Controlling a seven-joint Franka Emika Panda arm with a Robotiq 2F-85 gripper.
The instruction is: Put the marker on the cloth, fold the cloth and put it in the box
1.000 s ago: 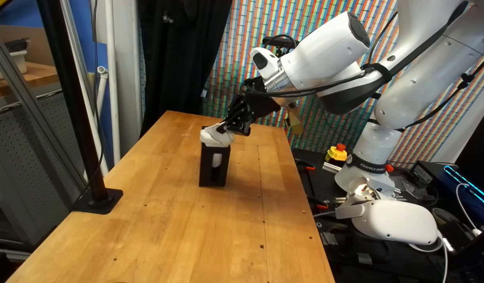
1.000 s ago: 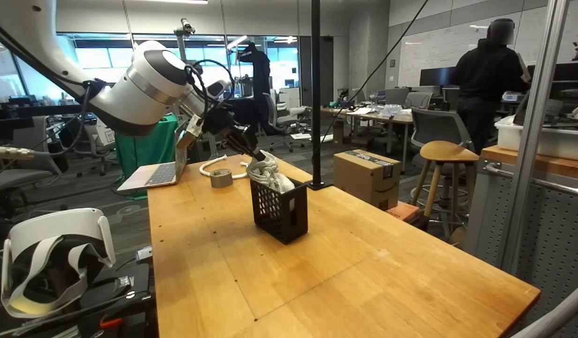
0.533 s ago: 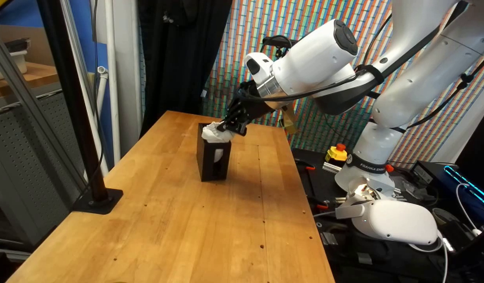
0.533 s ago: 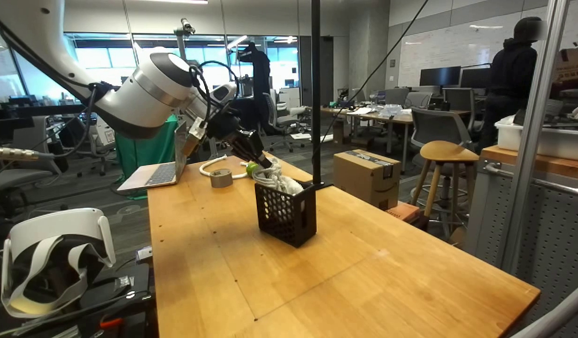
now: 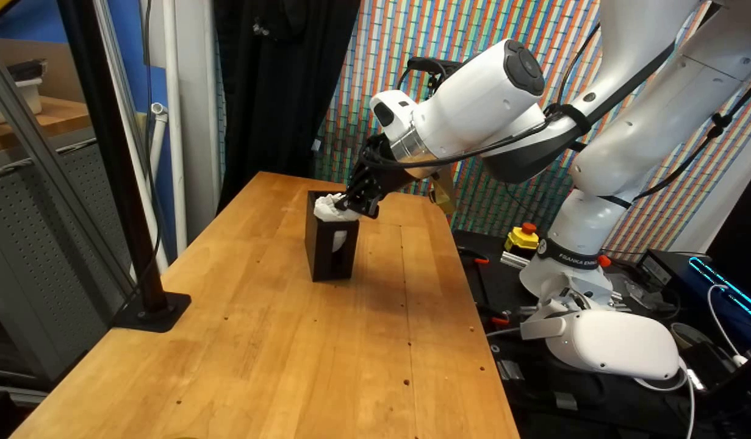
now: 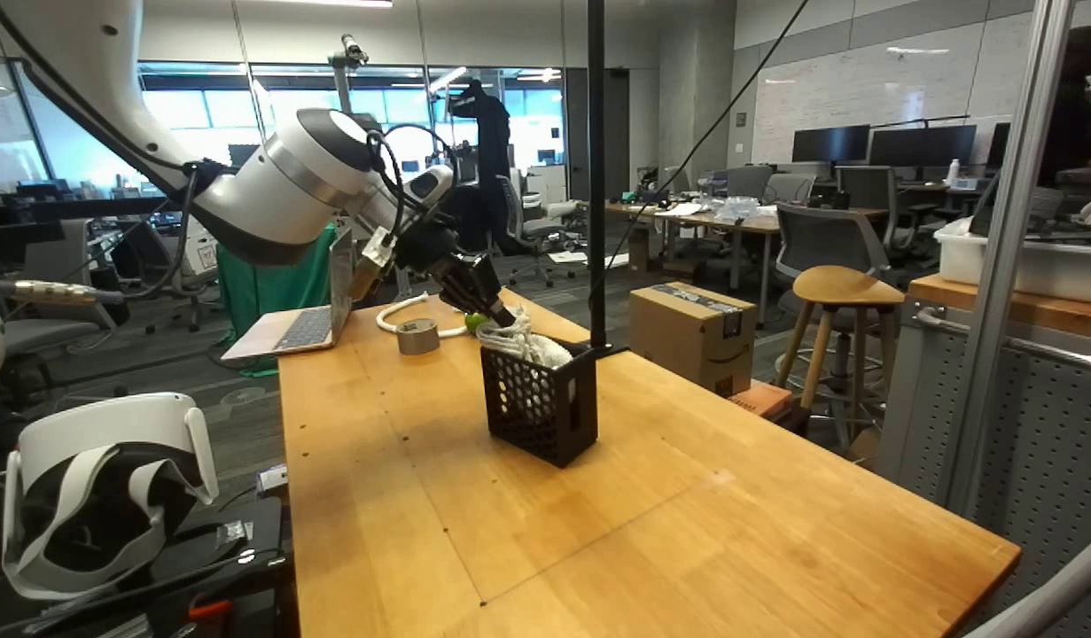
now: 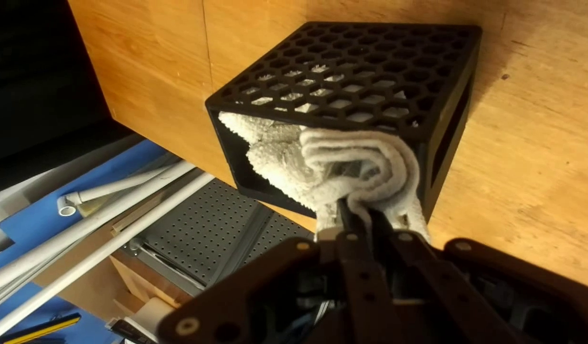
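Gripper (image 7: pixel 363 216): tilted downward, its tips pinched together on a fold of the cloth (image 7: pixel 274 165).
Cloth: bundled inside the box (image 5: pixel 320 250), rolled at the box's mouth and rising above its rim.
Box: black, honeycomb-sided, upright on the table (image 5: pixel 259 341); pale cloth shows through the holes.
Arm (image 5: pixel 473 97): white, cables slung along it, wrist sloping down towards the box, upper links running out of my sight above.
Base (image 5: pixel 573 271): beside the table's edge, a white headset (image 5: pixel 619 344) near it.
Table: honey-coloured wood, thin seam, small dark holes.
Table's end: tape roll (image 6: pixel 417 338) beside a white rope (image 6: pixel 401 306), laptop (image 6: pixel 306 330) lid-up at the corner, a round green thing (image 6: pixel 475 322) partly hidden by the gripper.
Pole (image 6: pixel 596 195): black, on a flat foot at the table's edge.
Carton (image 6: pixel 687 341): brown, past the pole, a wooden stool (image 6: pixel 846 288) behind.
Curtain (image 5: pixel 277 91): black, beside a bright patterned backdrop (image 5: pixel 351 110).
Farthest: monitors (image 6: pixel 830 144), a whiteboard (image 6: pixel 864 97), a person (image 6: pixel 1074 115) in dark clothes at the margin.
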